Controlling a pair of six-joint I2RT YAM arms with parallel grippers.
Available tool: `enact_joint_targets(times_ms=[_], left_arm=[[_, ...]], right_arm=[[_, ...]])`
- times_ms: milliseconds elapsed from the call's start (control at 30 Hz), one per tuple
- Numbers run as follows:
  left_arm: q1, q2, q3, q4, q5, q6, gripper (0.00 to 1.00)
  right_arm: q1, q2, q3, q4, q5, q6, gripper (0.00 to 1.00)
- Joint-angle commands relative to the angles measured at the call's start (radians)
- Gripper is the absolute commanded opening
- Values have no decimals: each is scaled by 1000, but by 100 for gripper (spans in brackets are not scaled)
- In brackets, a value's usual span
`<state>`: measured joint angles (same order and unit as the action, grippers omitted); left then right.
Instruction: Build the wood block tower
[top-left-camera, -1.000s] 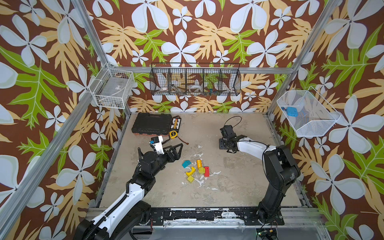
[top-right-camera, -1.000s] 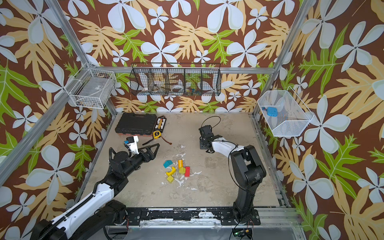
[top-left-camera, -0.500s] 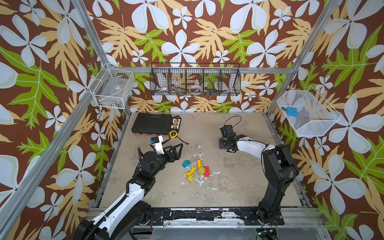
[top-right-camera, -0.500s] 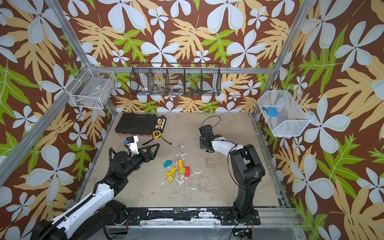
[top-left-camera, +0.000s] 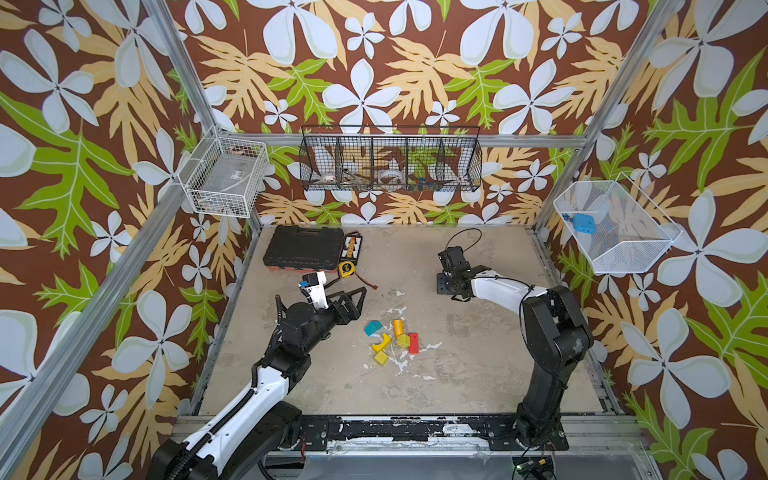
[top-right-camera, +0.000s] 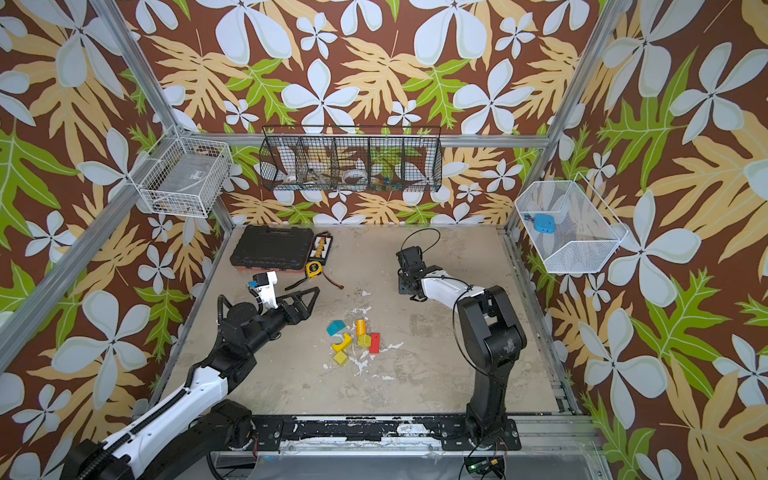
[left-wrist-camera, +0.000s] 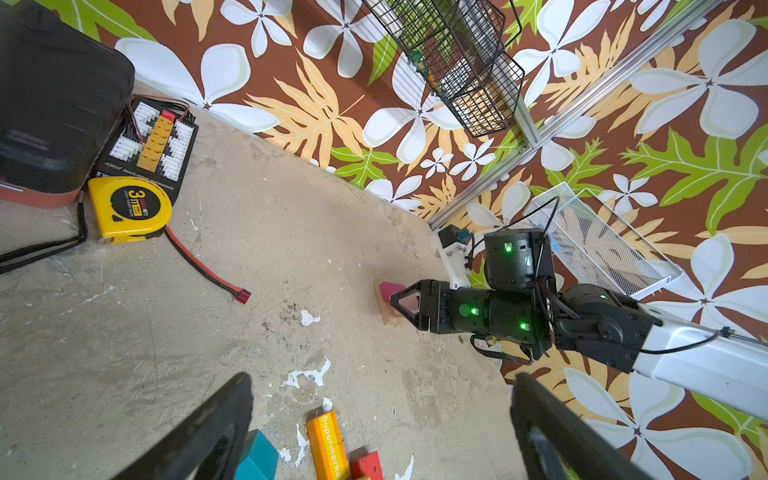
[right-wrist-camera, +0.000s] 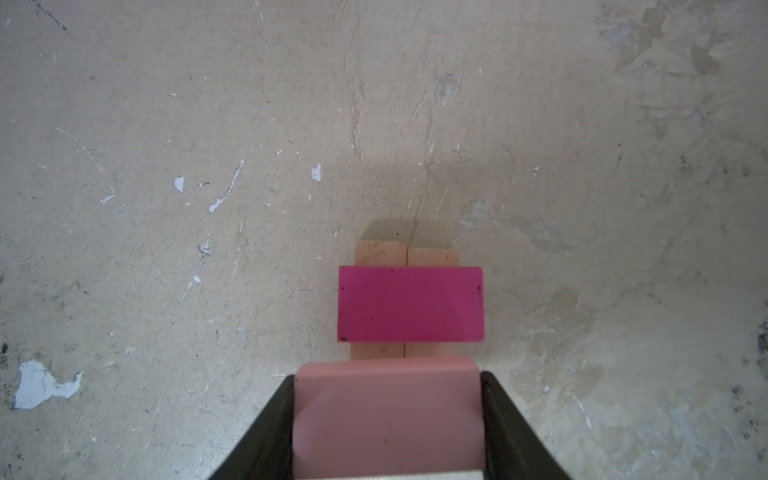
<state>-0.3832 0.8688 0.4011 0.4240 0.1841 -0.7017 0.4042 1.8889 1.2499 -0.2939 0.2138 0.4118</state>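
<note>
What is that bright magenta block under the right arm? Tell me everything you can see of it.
The magenta block is a flat rectangular brick, seemingly painted wood, matte with a few dark specks. It lies flat and crosswise on two tan planks placed side by side on the table, overhanging them slightly at both ends. The pale pink block gripped by the right gripper hangs beside it; whether they touch cannot be told.
</note>
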Motion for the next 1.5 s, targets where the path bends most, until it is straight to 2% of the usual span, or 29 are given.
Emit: enact_joint_targets(times_ms=[0,1233,1467], left_arm=[[1,7,10,5,-3,15,98],[1,19,10,9,2,12,98],[1,19,9,10,3,12,98]], right_arm=[[1,4,0,-4,21,2,43],[-23,63,18,-10,-4,1,50],[-25,65,17,-10,-8,2,56]])
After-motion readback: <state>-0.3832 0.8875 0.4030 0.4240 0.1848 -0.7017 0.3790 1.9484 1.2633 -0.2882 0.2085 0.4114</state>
